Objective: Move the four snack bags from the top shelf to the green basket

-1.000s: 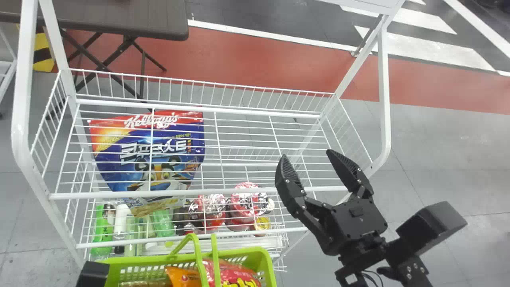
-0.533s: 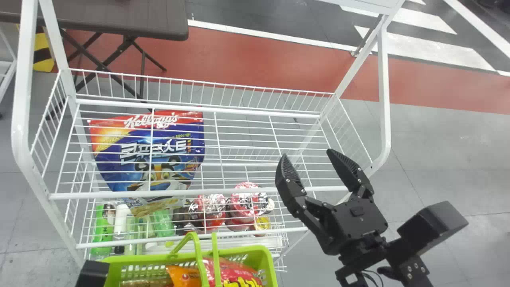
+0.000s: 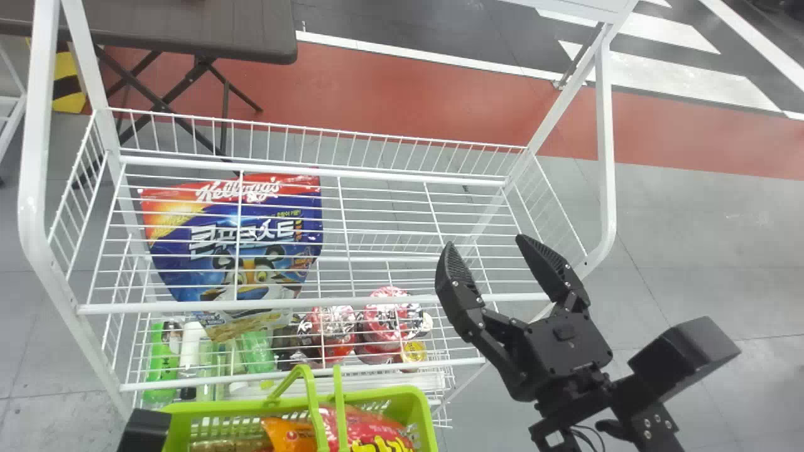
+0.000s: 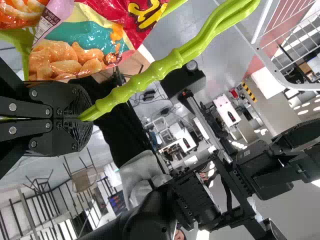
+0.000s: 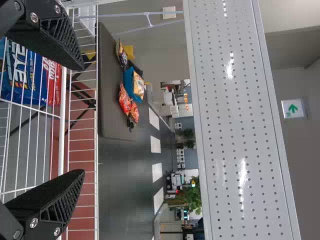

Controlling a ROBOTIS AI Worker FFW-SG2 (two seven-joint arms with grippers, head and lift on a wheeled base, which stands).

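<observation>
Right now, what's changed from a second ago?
The right gripper has barely moved; the green basket, with its snack bags, has shifted slightly forward. The right gripper stays open and empty, and the cereal bag lies where it was.

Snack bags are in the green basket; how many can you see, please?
3 in the head view: a brownish bag at left, an orange bag at centre and a red bag at right; more may be hidden beyond the view's edge.
</observation>
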